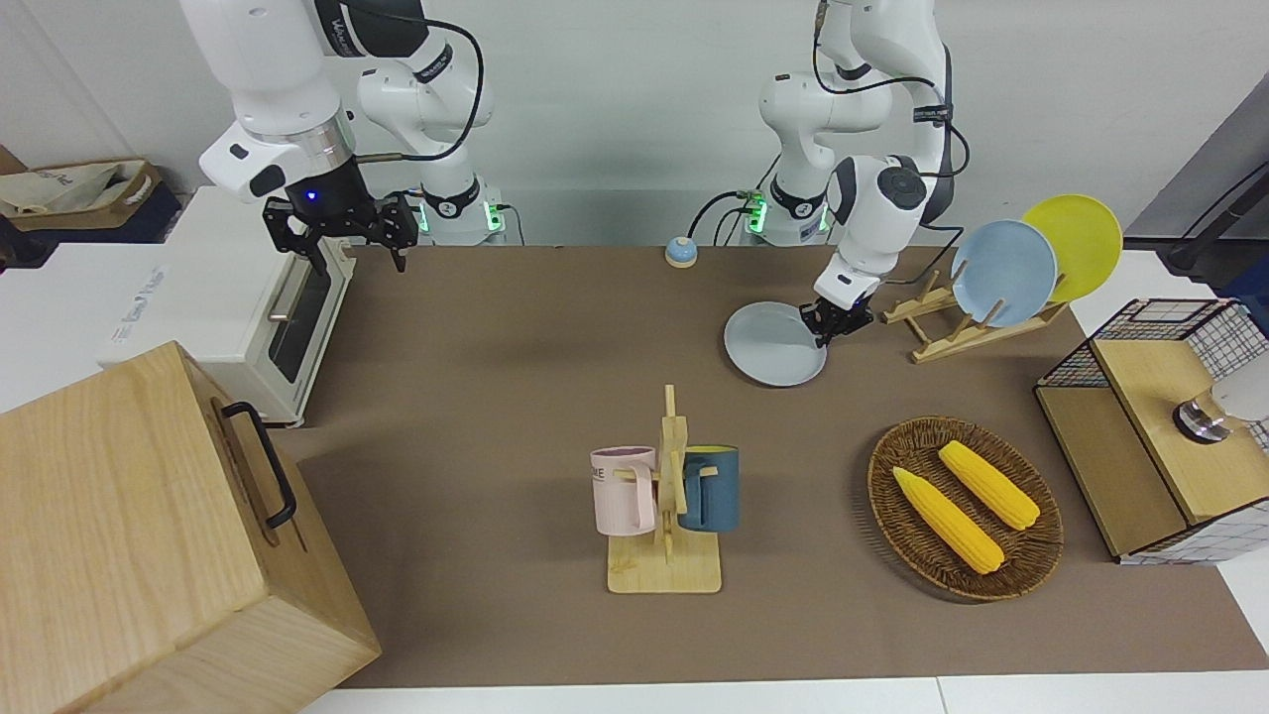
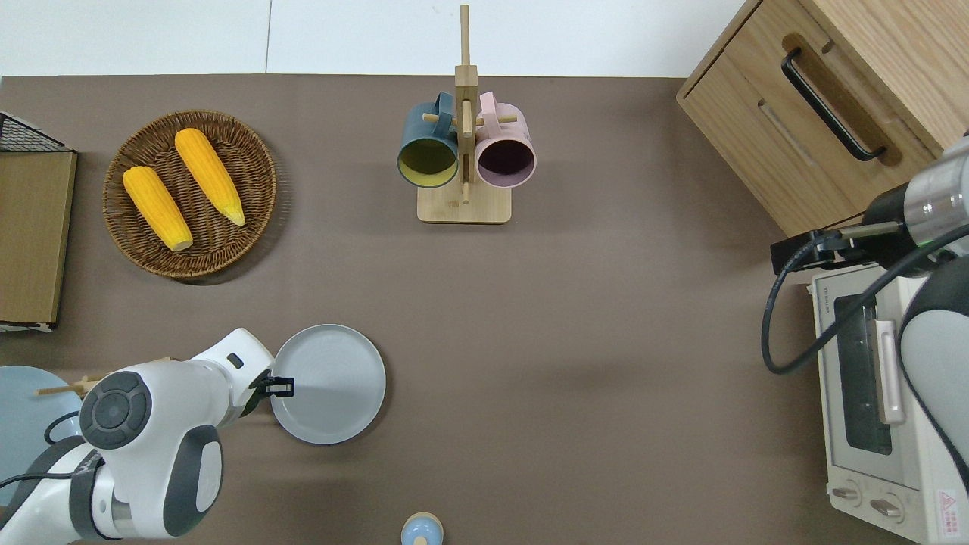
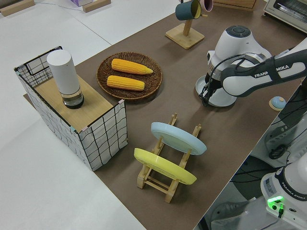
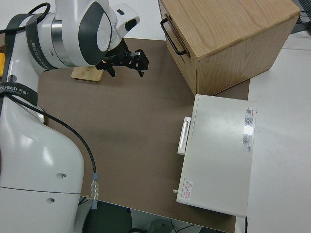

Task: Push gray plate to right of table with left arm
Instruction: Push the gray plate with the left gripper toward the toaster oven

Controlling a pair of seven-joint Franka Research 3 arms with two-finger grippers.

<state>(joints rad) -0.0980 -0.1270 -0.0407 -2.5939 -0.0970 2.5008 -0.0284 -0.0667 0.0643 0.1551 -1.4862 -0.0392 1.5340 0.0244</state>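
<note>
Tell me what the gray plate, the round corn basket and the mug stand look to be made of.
Gray plate: likely glazed ceramic or hard plastic; smooth, evenly pale, with a soft sheen.
Basket: woven wicker or rattan; brown strands visibly interlace around the rim.
Mug stand: light unpainted wood, perhaps bamboo; pale tan with faint grain on the base.
The left gripper sits at the plate's edge.

Gray plate (image 2: 333, 382) — brown table (image 2: 568, 341).

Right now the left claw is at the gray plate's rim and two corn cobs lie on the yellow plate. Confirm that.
One part is wrong. The left claw is at the gray plate's rim, but the two corn cobs lie in the wicker basket, as the overhead view shows. The yellow plate stands in the wooden rack.
</note>
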